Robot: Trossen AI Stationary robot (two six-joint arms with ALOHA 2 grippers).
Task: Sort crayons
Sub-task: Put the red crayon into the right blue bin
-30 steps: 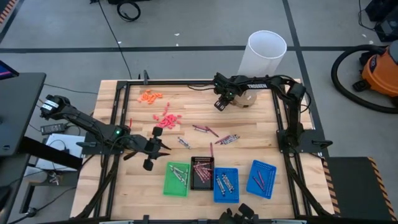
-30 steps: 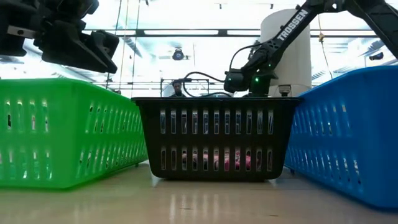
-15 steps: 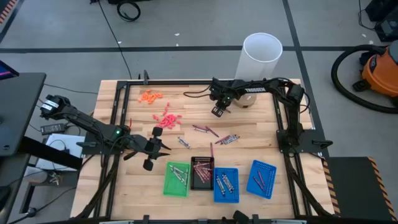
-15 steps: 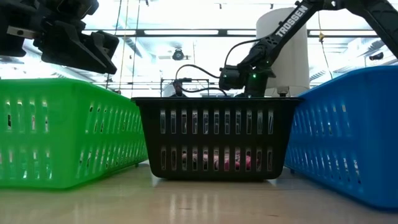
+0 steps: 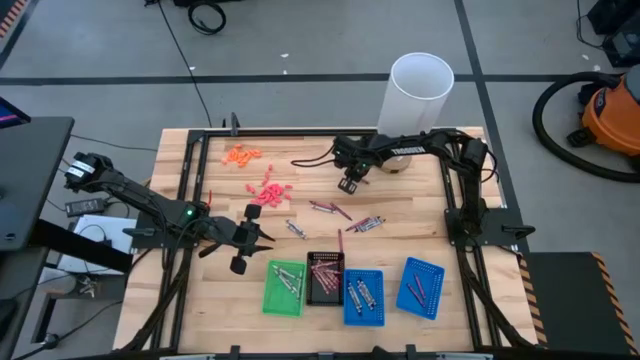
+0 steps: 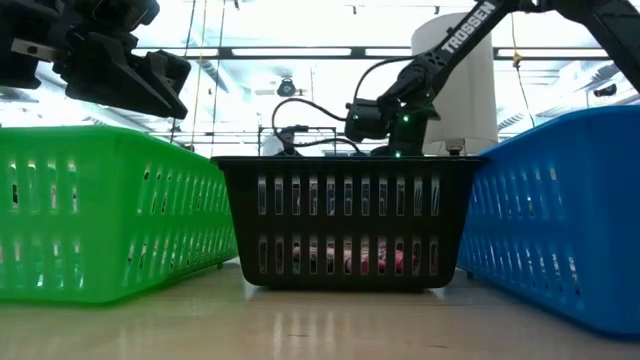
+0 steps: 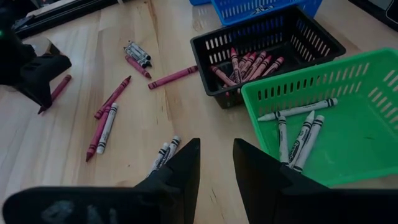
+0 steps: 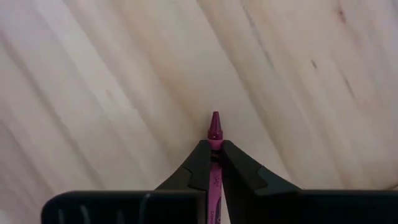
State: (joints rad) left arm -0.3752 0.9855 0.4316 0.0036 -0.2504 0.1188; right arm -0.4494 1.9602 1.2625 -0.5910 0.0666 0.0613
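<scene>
My right gripper [image 5: 347,184] is over the far middle of the table, shut on a maroon crayon [image 8: 214,134]. My left gripper [image 5: 250,238] hovers open and empty to the left of the green tray [image 5: 284,288]; its fingers [image 7: 186,163] stand to the left of a pair of grey crayons [image 7: 165,154]. Loose maroon and grey crayons lie flat on the wood [image 5: 328,209] [image 5: 365,224] [image 5: 295,229]. Grey crayons lie in the green tray [image 7: 298,127], and maroon and pinkish ones in the black tray [image 5: 324,278]. My right gripper pinches the maroon crayon between its two fingers [image 8: 198,163], just behind the pointed tip [image 8: 215,123]. The crayon lies about level across the fingers and its tip sticks out to one side. The rest of the crayon shows on the other side of the fingers.
Two blue trays [image 5: 363,297] [image 5: 420,287] stand right of the black one. Orange bits [image 5: 241,154] and coral-pink bits [image 5: 268,192] lie at the far left. A white cylinder [image 5: 420,85] stands at the far edge. A black frame [image 5: 300,133] rims the table.
My right gripper has moved toward the table's left and near edges and has shut on the maroon crayon.
</scene>
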